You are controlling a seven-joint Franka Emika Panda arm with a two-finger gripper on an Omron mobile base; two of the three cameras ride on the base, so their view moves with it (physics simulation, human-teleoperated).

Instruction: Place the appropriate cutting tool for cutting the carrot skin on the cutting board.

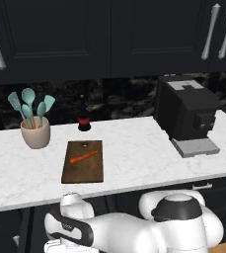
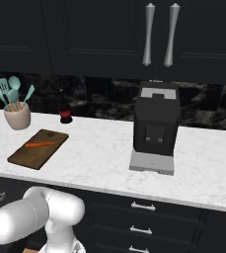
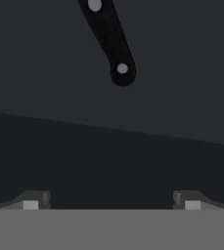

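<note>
My gripper (image 3: 111, 200): wide open, with nothing in it. In the hand view the two tips stand far apart at the bottom.
My arm: bent down low, under the front edge of the counter (image 1: 134, 163).
Thing in front of my gripper: a black handle (image 3: 108, 41) with two little grey dots on it. It sits up at 12 o'clock from my tips, well apart from them.
Which way the handle points: from 11 o'clock down to 5 o'clock in the hand view. Its round end is the end nearer to me.
What I think it is: a cabinet handle, because the dark cabinet front is behind it. That is not the right tool for carrot skin. I want the thin silver peeler.
Peeler: I cannot tell where it lies from here.
Cutting board (image 1: 82, 174): flat on the counter. In the left base view it is up at 12 o'clock from my arm. Its long side runs from 12 to 6 o'clock, and the small hole is at the far end.
Carrot (image 1: 83, 157): on the far half of the board, tipped a bit, running from 8 o'clock to 2 o'clock.
Free spot: the near half of the board is bare, so I think a tool would fit there.
Next move, my guess: look to the side of the black handle for the peeler, then line my tips up across its thin handle.
Watch out: grabbing the black handle would be the wrong pick.
</note>
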